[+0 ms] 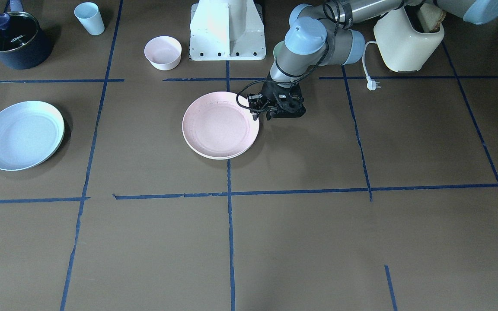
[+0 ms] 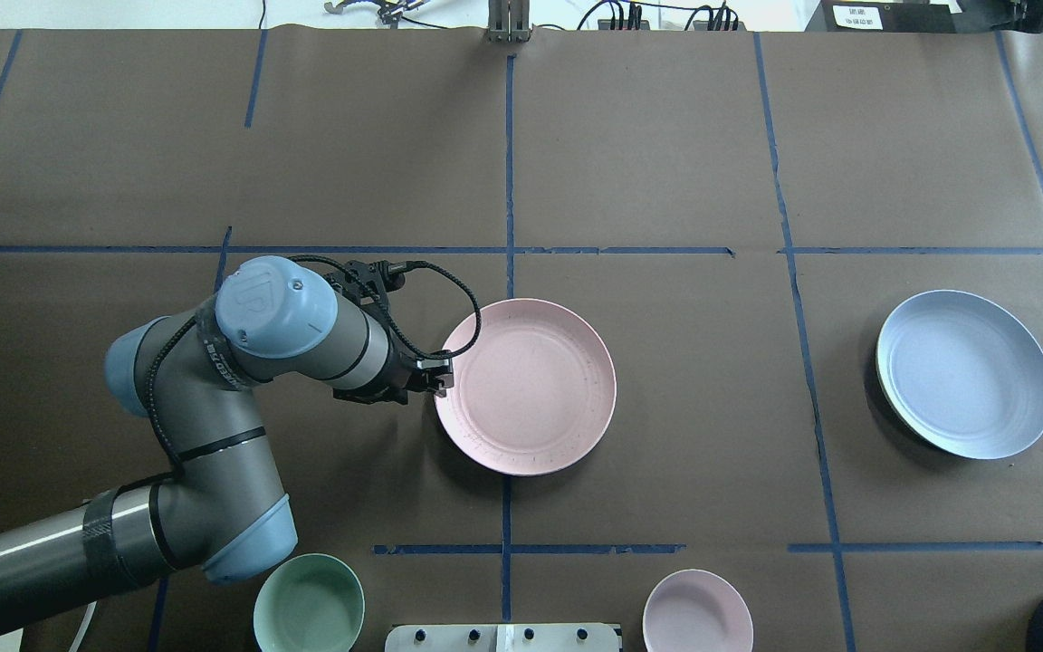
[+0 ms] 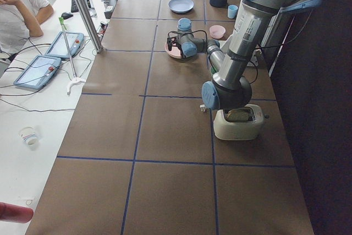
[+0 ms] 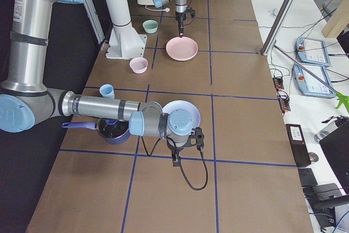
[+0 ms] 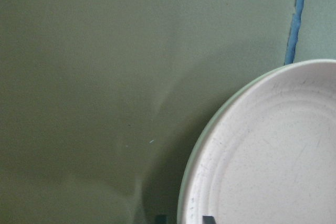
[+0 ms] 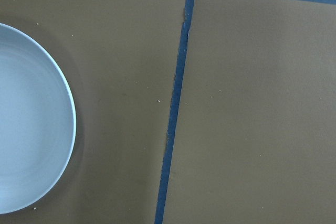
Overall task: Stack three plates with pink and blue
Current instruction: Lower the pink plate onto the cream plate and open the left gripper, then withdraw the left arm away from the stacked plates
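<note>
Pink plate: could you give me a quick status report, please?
Left claw open, straddling rim of pink plate. Right claw beside blue plate, open. Blue plate not yet stacked. Nothing between the two plates.

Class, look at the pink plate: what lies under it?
A thin pale rim peeks out along the edge of the pink plate, likely another plate beneath it. The rest of that thing is covered.

You see a pale pink plate and a light blue plate, both matte with faint concentric rings, on a brown table gridded with blue tape lines. You also have a mint-green bowl, a small pink bowl, a pale blue cup, a dark navy pot and a cream toaster, while the left arm is grey with pale blue joint caps.
</note>
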Controlling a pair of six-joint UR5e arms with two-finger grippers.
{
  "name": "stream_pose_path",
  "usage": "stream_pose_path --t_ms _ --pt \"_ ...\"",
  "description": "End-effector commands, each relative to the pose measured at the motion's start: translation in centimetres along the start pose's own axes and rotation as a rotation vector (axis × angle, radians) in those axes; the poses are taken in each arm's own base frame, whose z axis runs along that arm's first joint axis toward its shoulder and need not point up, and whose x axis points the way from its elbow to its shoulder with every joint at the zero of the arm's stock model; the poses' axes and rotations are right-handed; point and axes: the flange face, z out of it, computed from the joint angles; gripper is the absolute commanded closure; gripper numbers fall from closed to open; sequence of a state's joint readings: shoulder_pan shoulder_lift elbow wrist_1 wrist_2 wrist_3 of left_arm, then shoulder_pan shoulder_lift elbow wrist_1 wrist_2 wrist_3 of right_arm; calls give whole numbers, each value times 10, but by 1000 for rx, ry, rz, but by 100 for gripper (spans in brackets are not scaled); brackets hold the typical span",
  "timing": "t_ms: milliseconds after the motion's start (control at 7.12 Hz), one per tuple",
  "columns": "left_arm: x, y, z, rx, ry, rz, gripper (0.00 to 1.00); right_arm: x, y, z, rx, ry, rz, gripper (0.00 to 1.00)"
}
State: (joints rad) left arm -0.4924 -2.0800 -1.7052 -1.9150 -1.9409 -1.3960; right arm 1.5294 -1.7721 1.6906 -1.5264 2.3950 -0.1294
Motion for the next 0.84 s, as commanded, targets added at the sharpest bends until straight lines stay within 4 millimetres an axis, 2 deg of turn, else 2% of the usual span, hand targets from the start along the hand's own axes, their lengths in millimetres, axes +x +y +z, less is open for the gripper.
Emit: stream_pose_path --t_ms 0,140,281,421,561,702 --pt "-61 -51 -49 -51 -40 199 0 -4 -5 -4 8 0 -7 0" --pt "-115 -88 -89 -72 -73 277 0 -5 -5 -5 12 0 -9 0" --pt "-184 -110 -127 -80 -136 373 0 -6 -6 -6 14 -1 -11 0" --pt "-251 -121 -166 -97 -216 476 0 -7 -7 -7 22 2 -17 0" --pt "-330 -130 -206 -121 -283 541 0 -9 -9 -9 46 3 -35 0" --pt "-411 -131 -242 -135 -293 533 0 -10 -9 -10 48 3 -38 0"
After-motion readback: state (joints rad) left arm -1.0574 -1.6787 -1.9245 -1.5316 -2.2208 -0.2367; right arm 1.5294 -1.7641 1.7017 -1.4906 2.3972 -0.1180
